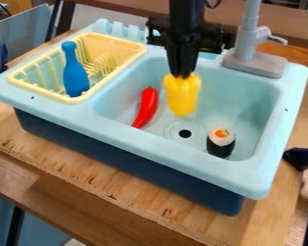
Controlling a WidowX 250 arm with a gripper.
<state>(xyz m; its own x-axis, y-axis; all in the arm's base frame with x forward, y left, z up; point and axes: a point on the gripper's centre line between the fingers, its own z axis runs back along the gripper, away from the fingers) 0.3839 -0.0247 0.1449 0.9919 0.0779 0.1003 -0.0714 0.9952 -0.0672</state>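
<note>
Black gripper (182, 75) clamped on the yellow pepper (182, 96), right there over the toy sink (105, 103), 1 red chili (146, 107) and 1 sushi roll (221, 142) down in the basin, drain (185, 133) between them, 1 blue bowling pin (74, 72) over in the yellow rack (75, 100)

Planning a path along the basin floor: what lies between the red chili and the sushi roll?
The drain, with its dark hole, lies between the red chili and the sushi roll in the camera view.

the chilli (146, 107) looks glossy plastic, the board (127, 202) rough wood, the tap (247, 36) matt plastic
</note>
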